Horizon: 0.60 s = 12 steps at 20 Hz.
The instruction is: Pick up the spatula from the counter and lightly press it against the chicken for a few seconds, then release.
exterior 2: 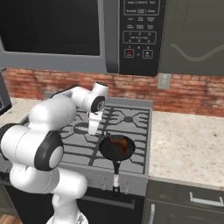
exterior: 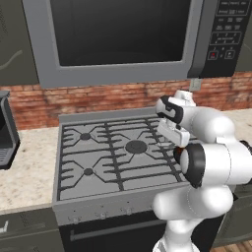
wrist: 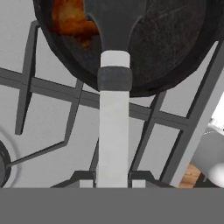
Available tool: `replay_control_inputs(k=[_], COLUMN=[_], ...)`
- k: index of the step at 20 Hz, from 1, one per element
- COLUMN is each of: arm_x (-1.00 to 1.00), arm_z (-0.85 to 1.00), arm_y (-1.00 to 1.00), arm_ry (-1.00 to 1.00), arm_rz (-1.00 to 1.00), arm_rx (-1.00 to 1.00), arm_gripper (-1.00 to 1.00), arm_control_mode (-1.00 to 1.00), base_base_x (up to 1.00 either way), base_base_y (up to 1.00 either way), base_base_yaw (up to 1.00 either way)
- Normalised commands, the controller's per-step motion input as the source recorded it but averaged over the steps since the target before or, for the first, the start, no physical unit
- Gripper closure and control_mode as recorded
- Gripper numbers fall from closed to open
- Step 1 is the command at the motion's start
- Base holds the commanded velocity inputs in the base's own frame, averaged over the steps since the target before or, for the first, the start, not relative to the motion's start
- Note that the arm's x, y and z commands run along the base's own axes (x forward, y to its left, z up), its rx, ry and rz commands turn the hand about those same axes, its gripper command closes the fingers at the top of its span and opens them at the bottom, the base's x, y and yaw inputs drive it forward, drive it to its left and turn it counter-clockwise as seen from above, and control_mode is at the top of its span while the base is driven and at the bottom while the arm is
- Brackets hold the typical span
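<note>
My gripper [wrist: 113, 182] is above the long white handle [wrist: 113, 127], which has a dark grey collar, of the round black frying pan [wrist: 175, 52]. The handle joins the pan's near rim. The browned orange chicken piece [wrist: 70, 19] lies inside the pan. The grey stove grate [wrist: 48, 85] lies beneath the pan.
</note>
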Motion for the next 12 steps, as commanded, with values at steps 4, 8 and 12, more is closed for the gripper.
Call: replay_control_inputs(k=[4,8,12], arm_x=[0.01,0.0,0.0], arm_z=[-0.17,-0.15,-0.18], arm_y=[-0.08,-0.07,-0.06], arm_ry=[0.0,0.01,0.02], arm_rz=[0.01,0.01,0.01], arm_rx=[0.0,0.0,0.0], arm_gripper=[1.0,1.0,1.0], arm_control_mode=[-1.0,-1.0,-1.0], base_base_x=[0.0,0.0,0.0], base_base_y=[0.0,0.0,0.0], base_base_yaw=[0.0,0.0,0.0])
